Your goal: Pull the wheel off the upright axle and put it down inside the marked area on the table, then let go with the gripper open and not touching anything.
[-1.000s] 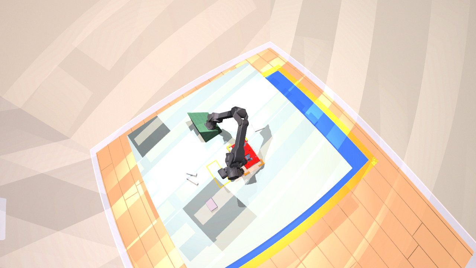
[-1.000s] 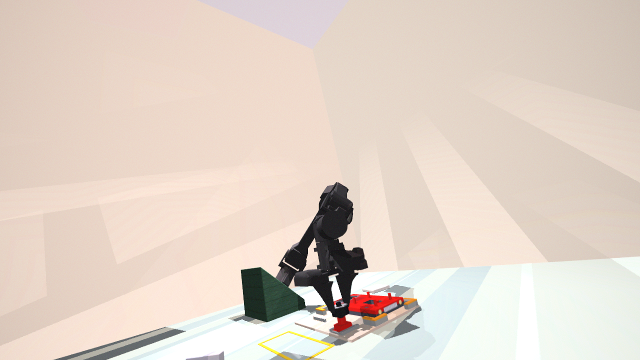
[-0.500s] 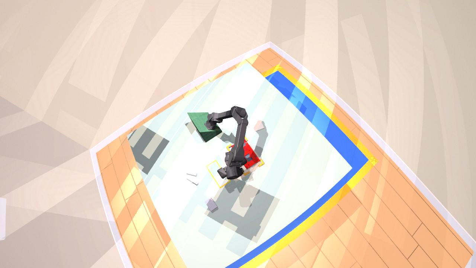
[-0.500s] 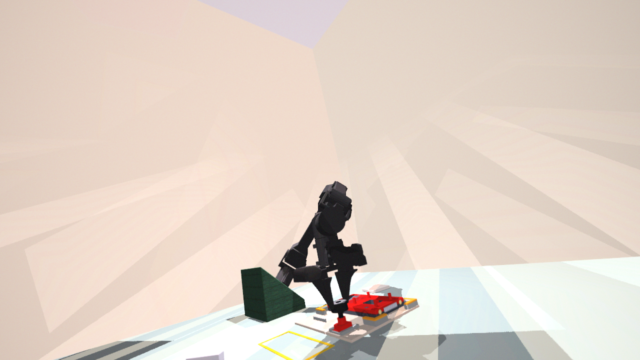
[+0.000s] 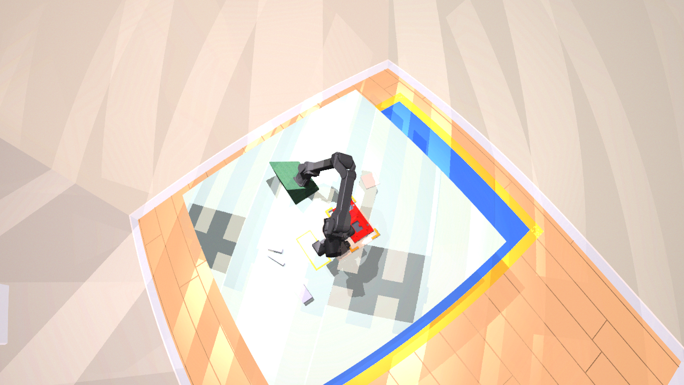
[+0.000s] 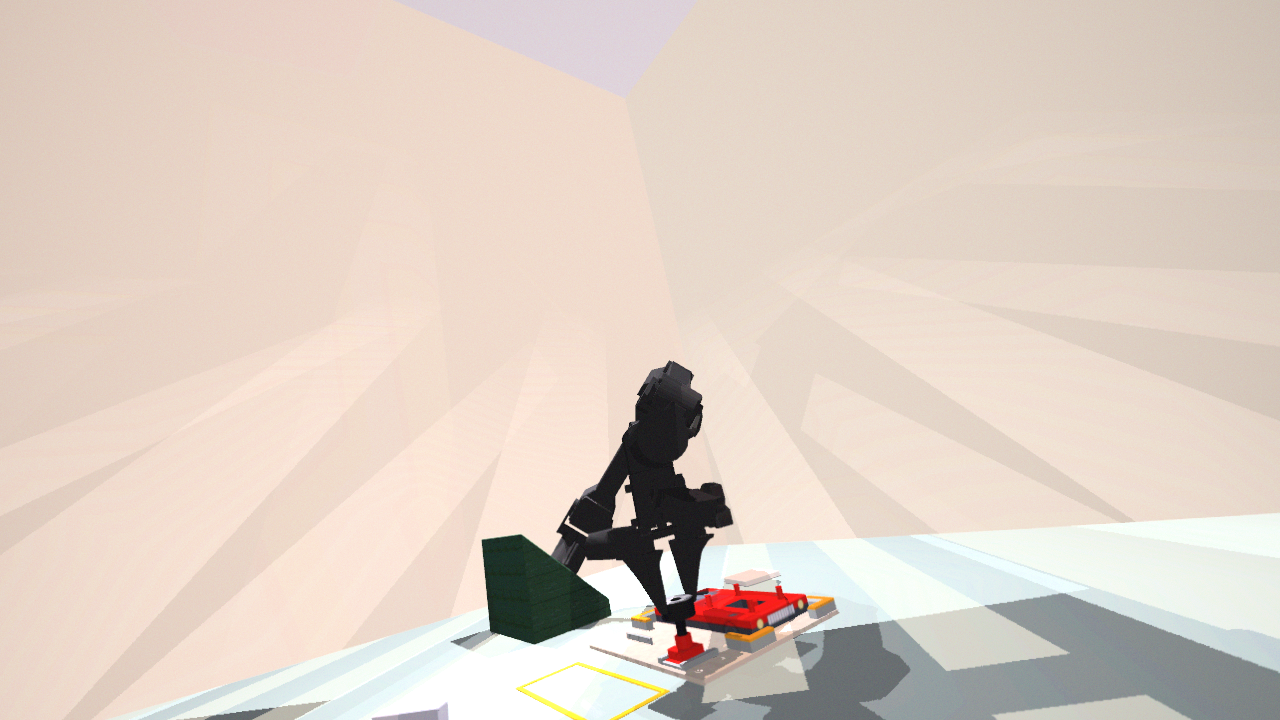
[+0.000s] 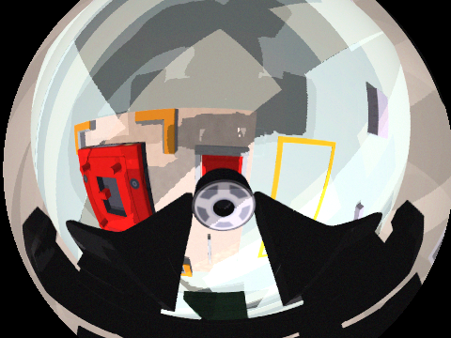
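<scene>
Centrally gripped: a wheel above its red mount, as recorded from three views

The exterior view showed what the top view hid beneath the arm (image 5: 345, 196) (image 6: 657, 447): a dark wheel (image 6: 678, 609) (image 7: 225, 198) between the fingers, with part of the black axle (image 6: 681, 631) visible below it. Only the wrist view revealed the wheel's silvery spoked face and dark central opening. Whether the axle tip remained within the wheel could not be told.

The end effector (image 6: 677, 603) (image 7: 224, 198) was closed on the wheel, one finger against each side of its rim. The wheel lay at the fingertips, above the red mount (image 6: 685, 651) (image 7: 222, 162) and outside the yellow-outlined marked area (image 5: 308, 247) (image 6: 592, 689) (image 7: 298, 180), which lay near the board (image 5: 344, 258) (image 6: 626, 651) (image 7: 211, 124) on the worktop (image 5: 406, 191) (image 6: 1163, 573) (image 7: 329, 94).

A red car body (image 5: 363, 224) (image 6: 716, 608) (image 7: 127, 160) stood near the fingers, on the side away from the marked area; an orange-topped corner bracket (image 5: 376, 233) (image 6: 750, 637) (image 7: 170, 136) was near it. The arm's base rested on a green wedge (image 5: 287, 177) (image 6: 528, 591) (image 7: 221, 305). The axle stood directly below the wheel.
</scene>
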Available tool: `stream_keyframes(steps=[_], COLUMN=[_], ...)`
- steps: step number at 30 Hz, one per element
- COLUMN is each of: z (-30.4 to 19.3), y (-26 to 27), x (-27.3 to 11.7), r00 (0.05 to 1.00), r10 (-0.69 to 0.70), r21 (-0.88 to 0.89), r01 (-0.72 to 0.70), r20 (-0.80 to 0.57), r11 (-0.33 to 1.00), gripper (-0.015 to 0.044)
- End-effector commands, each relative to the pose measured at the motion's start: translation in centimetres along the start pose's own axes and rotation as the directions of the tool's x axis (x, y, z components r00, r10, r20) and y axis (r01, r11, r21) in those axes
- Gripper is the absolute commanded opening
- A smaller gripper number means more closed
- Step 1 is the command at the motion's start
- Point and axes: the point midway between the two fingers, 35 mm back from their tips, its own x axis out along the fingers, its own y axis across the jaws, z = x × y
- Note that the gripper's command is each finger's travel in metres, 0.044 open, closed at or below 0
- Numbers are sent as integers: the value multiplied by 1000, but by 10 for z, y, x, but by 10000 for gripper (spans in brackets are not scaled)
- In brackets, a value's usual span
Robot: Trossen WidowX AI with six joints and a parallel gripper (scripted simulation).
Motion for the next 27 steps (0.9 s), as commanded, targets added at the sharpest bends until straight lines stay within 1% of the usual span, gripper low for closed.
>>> stream_keyframes(steps=[1,27], z=[0,0], y=[-1,-1], x=[-3,-12], r00=[1000,1000], r10=[-6,-5], r21=[-4,-2], r01=[6,5], r20=[-1,-2], r11=[1000,1000], gripper=[0,0])
